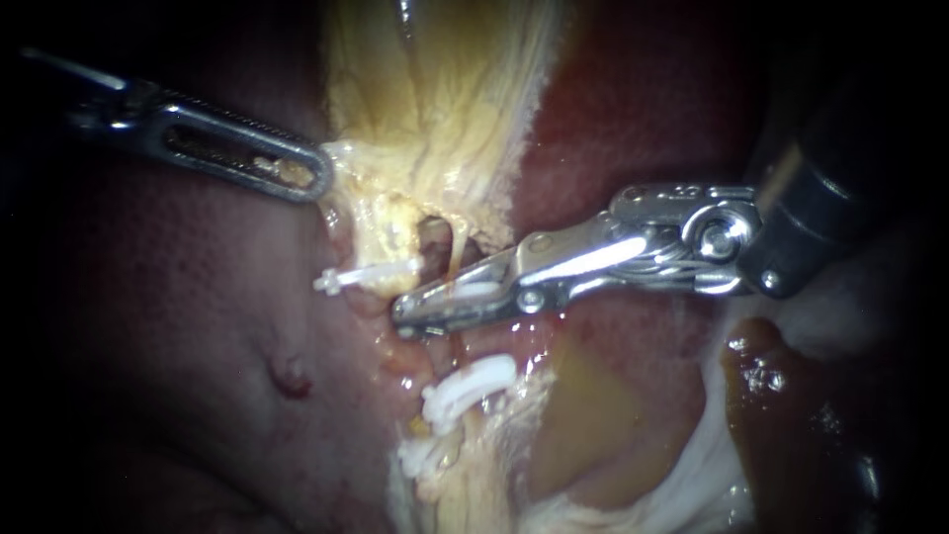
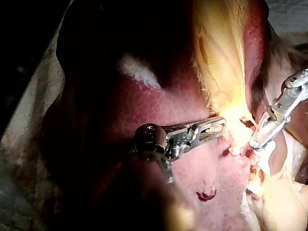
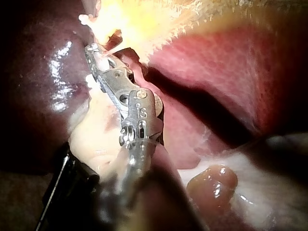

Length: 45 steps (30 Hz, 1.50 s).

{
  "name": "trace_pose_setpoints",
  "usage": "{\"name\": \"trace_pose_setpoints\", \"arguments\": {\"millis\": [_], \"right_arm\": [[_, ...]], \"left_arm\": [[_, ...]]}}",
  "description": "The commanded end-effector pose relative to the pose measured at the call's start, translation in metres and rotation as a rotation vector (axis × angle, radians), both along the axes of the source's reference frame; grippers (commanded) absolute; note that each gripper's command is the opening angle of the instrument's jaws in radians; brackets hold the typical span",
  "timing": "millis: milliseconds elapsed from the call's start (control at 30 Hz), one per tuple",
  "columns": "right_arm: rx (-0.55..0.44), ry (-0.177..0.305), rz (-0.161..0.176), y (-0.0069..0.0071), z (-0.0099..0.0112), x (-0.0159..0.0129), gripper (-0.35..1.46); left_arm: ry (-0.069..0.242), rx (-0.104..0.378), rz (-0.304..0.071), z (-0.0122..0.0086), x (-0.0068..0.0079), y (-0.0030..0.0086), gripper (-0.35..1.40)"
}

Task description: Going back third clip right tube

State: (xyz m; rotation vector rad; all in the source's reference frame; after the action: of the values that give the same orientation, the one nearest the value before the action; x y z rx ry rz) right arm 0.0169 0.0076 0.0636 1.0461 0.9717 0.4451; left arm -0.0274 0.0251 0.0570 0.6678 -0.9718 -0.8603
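My right instrument [image 1: 425, 309] reaches in from the right, its jaws lying together around a white clip [image 1: 476, 290] on the thin yellowish right tube [image 1: 457, 247]. Further down the same strand sit two more white clips [image 1: 473, 384] [image 1: 417, 457]. Another white clip [image 1: 361, 275] crosses the left tube. From the upper left comes my left instrument [image 1: 297, 176], its slotted jaws shut on the pale edge of the gallbladder [image 1: 435, 89]. The left wrist view shows both instruments [image 2: 211, 129] [image 2: 262, 137]. In the right wrist view my right instrument [image 3: 98, 60] has white clip material between its jaws.
Pink-red liver [image 1: 178, 326] fills the left side and bears a small dark red spot [image 1: 292, 381]. More liver [image 1: 633, 129] lies behind my right instrument's shaft. Yellow fluid [image 1: 593, 415] pools below it, beside pale fatty tissue [image 1: 692, 475].
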Motion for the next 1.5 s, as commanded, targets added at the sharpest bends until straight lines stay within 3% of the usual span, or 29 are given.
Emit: {"name": "trace_pose_setpoints", "arguments": {"millis": [33, 300, 367, 433, 500, 600, 800, 967, 1167, 1233, 1500], "right_arm": [[0.005, -0.003, 0.001, 0.0000, 0.0000, 0.0000, -0.35], [0.006, 0.002, 0.004, -0.0002, -0.0001, -0.0003, -0.35], [0.025, 0.008, 0.015, -0.0004, 0.0000, -0.0005, -0.19], [0.052, 0.002, 0.033, -0.0005, 0.0000, -0.0005, 0.18], [0.046, -0.019, 0.065, -0.0007, 0.0002, -0.0004, 0.37], [0.048, -0.033, 0.082, -0.0009, 0.0004, -0.0003, 0.43], [0.016, -0.061, 0.147, -0.0012, 0.0010, 0.0001, 0.48], [-0.174, -0.049, 0.206, -0.0014, 0.0018, 0.0002, 0.49], [-0.394, -0.075, 0.265, -0.0018, 0.0030, -0.0004, 0.49], [-0.410, -0.076, 0.264, -0.0018, 0.0030, -0.0007, 0.49], [-0.491, -0.008, 0.200, -0.0021, 0.0022, -0.0031, 0.50]], "left_arm": [[0.000, 0.000, 0.001, 0.0000, 0.0000, 0.0000, -0.35], [0.000, 0.000, 0.001, 0.0000, 0.0000, 0.0000, -0.35], [-0.001, 0.000, 0.001, 0.0000, 0.0000, 0.0000, -0.35], [-0.001, 0.000, 0.001, 0.0000, 0.0001, 0.0000, -0.35], [-0.001, 0.000, 0.001, 0.0000, 0.0001, 0.0000, -0.35], [-0.001, 0.000, 0.001, 0.0000, 0.0001, 0.0000, -0.35], [-0.001, 0.000, 0.001, 0.0000, 0.0001, 0.0000, -0.35], [-0.001, 0.000, 0.001, 0.0000, 0.0001, 0.0000, -0.35], [-0.001, 0.000, 0.001, 0.0000, 0.0001, 0.0000, -0.35], [-0.001, 0.000, 0.001, 0.0000, 0.0001, 0.0000, -0.35], [-0.001, 0.000, 0.002, 0.0000, 0.0002, 0.0000, -0.35]]}}
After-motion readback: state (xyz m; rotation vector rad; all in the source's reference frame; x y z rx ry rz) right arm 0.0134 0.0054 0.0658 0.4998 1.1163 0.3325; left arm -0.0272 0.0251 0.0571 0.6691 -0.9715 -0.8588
